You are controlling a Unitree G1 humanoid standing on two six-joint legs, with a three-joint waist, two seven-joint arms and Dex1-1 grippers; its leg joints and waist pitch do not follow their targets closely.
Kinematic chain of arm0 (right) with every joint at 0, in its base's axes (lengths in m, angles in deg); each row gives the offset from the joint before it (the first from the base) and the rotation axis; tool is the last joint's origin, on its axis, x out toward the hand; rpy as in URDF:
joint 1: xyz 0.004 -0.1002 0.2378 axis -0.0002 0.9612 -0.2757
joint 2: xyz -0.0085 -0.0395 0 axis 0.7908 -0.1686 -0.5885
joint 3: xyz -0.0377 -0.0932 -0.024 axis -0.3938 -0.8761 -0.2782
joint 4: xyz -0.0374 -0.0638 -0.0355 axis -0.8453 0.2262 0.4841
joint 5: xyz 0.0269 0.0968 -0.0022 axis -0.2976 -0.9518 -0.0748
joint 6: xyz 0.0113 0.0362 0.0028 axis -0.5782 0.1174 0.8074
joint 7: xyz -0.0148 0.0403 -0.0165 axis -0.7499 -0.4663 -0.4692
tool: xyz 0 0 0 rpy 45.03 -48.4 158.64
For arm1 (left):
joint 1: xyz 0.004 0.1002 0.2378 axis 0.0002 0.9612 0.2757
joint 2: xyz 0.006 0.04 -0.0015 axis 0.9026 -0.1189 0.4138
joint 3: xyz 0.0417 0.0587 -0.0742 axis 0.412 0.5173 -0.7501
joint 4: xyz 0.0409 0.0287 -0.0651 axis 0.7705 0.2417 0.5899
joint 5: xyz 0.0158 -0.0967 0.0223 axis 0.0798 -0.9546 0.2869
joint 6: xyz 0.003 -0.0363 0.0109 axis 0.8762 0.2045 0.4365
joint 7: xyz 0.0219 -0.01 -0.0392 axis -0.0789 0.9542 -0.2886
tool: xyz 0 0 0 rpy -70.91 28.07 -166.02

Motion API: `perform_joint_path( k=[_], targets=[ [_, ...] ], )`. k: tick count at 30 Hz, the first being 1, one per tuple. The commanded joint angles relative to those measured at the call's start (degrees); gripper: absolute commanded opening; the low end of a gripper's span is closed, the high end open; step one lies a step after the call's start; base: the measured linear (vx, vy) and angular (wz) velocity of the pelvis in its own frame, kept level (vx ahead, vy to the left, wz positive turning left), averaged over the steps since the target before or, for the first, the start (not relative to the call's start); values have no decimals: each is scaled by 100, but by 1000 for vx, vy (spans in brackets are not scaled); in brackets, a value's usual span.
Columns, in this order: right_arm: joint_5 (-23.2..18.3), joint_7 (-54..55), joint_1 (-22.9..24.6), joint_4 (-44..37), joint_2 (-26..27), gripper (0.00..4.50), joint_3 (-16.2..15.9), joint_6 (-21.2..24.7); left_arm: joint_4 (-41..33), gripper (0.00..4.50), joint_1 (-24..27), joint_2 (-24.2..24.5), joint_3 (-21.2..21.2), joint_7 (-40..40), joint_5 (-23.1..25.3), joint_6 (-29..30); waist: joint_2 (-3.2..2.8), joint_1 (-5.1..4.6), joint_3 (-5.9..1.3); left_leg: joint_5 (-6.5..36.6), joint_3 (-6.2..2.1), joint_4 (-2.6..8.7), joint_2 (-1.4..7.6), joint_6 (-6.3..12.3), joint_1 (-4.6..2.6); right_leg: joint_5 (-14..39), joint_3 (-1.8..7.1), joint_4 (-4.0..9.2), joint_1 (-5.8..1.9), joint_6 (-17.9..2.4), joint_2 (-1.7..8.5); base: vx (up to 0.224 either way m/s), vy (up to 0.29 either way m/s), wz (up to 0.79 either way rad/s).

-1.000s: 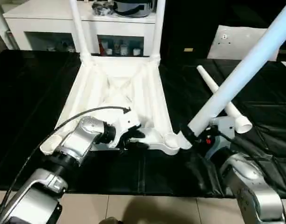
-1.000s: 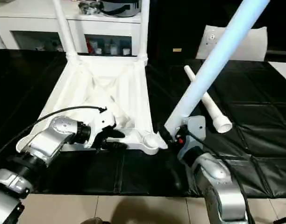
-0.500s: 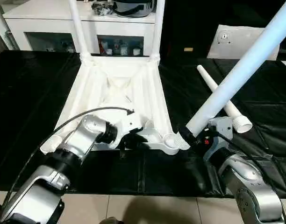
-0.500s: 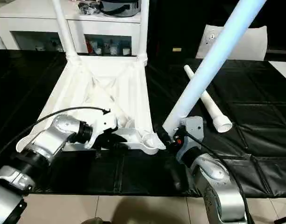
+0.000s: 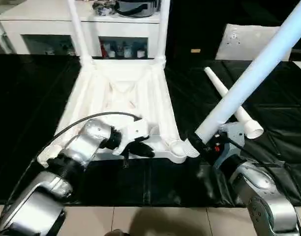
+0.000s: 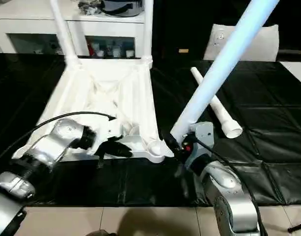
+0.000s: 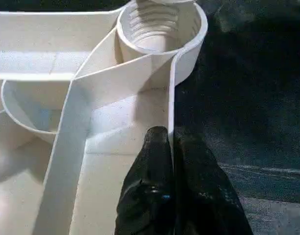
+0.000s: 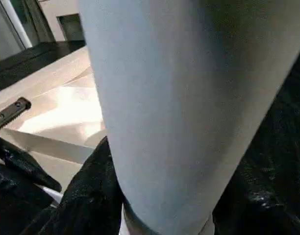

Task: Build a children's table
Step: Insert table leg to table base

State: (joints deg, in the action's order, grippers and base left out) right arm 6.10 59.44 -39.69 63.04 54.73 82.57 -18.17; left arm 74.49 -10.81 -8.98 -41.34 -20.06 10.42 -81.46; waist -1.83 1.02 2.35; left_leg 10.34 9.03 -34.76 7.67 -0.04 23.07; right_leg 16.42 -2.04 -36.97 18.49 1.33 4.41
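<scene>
The white tabletop [image 5: 116, 93] lies underside up on the black mat. Two white legs stand upright in its far corners [image 5: 75, 29] [image 5: 163, 29]. My left gripper [image 5: 143, 150] is shut on the near rim, one black finger [image 7: 157, 147] on each side of the thin rim wall [image 7: 170, 98]. Just beyond is the near-right corner socket [image 7: 160, 24], which is empty. My right gripper [image 5: 197, 142] is shut on the lower end of a third leg [image 5: 249, 78], which tilts up and to the right beside that socket [image 5: 179, 146]. A fourth leg [image 5: 229, 101] lies on the mat behind it.
A white cabinet [image 5: 42, 19] with small items on its shelves stands behind the mat [image 5: 27, 98]. A flat white bag [image 5: 239, 39] lies at the back right. Beige floor tiles [image 5: 155, 221] run along the near edge.
My left gripper's fingers have closed onto the tabletop's near rim. The right arm still holds its tilted leg in about the same place.
</scene>
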Motion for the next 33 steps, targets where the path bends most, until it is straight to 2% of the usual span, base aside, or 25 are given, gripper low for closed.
perform_joint_path(
  k=[1,2,4,5,6,7,9,10,11,12,13,14,16,19,24,26,27,29,31,33],
  targets=[
    [-129,-17,-181,-46,21,191,36,67,-175,0,220,267,-453,-469,-13,493,16,23,-285,1324,-211,511,546,115,-166,-276,239,455,-45,-1693,532,0,0,0],
    [-130,-17,-184,-45,22,191,35,68,-185,0,226,269,-462,-474,-17,503,20,5,-292,1218,-209,501,538,151,-145,-352,238,441,-60,-1697,533,0,0,0],
    [-152,-29,-261,-6,43,191,30,73,-440,0,383,333,-659,-596,-124,763,10,-21,-288,1012,-180,486,531,257,-134,-440,236,453,-40,-1684,512,0,0,0],
    [-166,-42,-311,21,54,191,24,77,-678,0,522,386,-783,-663,-196,966,83,-41,-293,953,-174,486,540,289,-117,-499,228,441,-60,-1695,507,0,0,0],
    [-176,-54,-346,41,62,191,17,82,-897,0,648,433,-870,-714,-252,1129,70,-63,-296,794,-171,478,526,363,-79,-564,209,424,-77,-1679,505,0,0,0],
    [-184,-70,-379,60,68,191,6,86,-1097,0,765,473,-940,-773,-282,1266,46,-67,-308,748,-167,467,531,381,-94,-612,202,405,-65,-1683,498,0,0,0],
    [-182,-129,-458,112,63,191,-43,93,-1469,0,981,529,-1034,-869,-311,1523,45,-147,-317,548,-156,441,538,511,-91,-941,196,379,-63,-1717,464,0,0,0],
    [-182,-147,-487,126,59,191,-57,109,-1617,0,1058,547,-1060,-905,-327,1629,31,-131,-323,467,-131,421,532,573,-127,-1068,200,382,-28,-1745,449,0,0,0],
    [-203,-233,-606,179,36,191,-139,172,-2150,0,1294,542,-1093,-1009,-349,1927,85,-142,-329,364,-128,401,526,644,-96,-1225,197,359,-61,-1790,460,0,0,0],
    [-211,-265,-651,202,25,191,-175,196,-2343,0,1373,533,-1095,-1039,-358,2024,76,-139,-333,268,-122,388,516,695,-86,-1297,197,362,-65,-1779,462,0,0,0],
    [-211,-265,-651,202,25,191,-175,196,-2343,0,1373,533,-1095,-1039,-358,2024,61,-123,-346,191,-110,371,521,731,-103,-1394,199,356,-50,-1777,458,0,0,0],
    [-198,-324,-740,260,13,191,-254,214,-2554,0,1431,470,-1080,-1088,-372,2168,70,-92,-356,-4,-99,350,531,815,-116,-1592,191,323,-29,-1778,430,0,0,0],
    [-160,-388,-838,338,13,191,-343,204,-2617,0,1434,380,-1027,-1032,-438,2054,65,-52,-344,-97,-95,345,525,869,-114,-1601,174,320,2,-1747,411,0,0,0],
    [-64,-486,-1056,531,36,191,-493,155,-2634,0,1452,322,-832,-919,-404,1657,74,8,-333,97,-90,362,541,775,-129,-1305,179,341,15,-1708,421,0,0,0],
    [165,-637,-1462,977,54,191,-720,-50,-2267,0,1307,332,-611,-959,-107,1203,90,98,-322,369,-73,404,551,450,-161,-908,191,358,44,-1593,424,0,0,0],
    [164,-673,-1568,1135,86,191,-741,-97,-2104,0,1263,320,-612,-941,-102,1053,107,117,-321,465,-65,422,557,363,-174,-846,196,363,56,-1546,423,0,0,0],
    [165,-690,-1612,1215,101,191,-746,-127,-2023,0,1250,316,-614,-923,-99,921,96,131,-329,481,-71,422,554,322,-168,-850,195,359,50,-1531,435,0,0,0],
    [214,-786,-1699,1413,62,191,-812,-185,-1835,0,1222,362,-538,-964,42,634,137,125,-326,497,-67,425,545,294,-156,-871,196,364,46,-1499,430,0,0,0],
    [260,-865,-1748,1556,43,191,-860,-275,-1680,0,1178,380,-521,-984,95,519,119,139,-320,584,-69,439,555,250,-158,-777,199,377,51,-1465,450,0,0,0],
    [284,-932,-1770,1620,45,191,-880,-338,-1618,0,1140,361,-570,-1023,76,565,126,135,-313,768,-69,465,556,154,-162,-550,195,385,65,-1465,440,0,0,0]
  ],
)
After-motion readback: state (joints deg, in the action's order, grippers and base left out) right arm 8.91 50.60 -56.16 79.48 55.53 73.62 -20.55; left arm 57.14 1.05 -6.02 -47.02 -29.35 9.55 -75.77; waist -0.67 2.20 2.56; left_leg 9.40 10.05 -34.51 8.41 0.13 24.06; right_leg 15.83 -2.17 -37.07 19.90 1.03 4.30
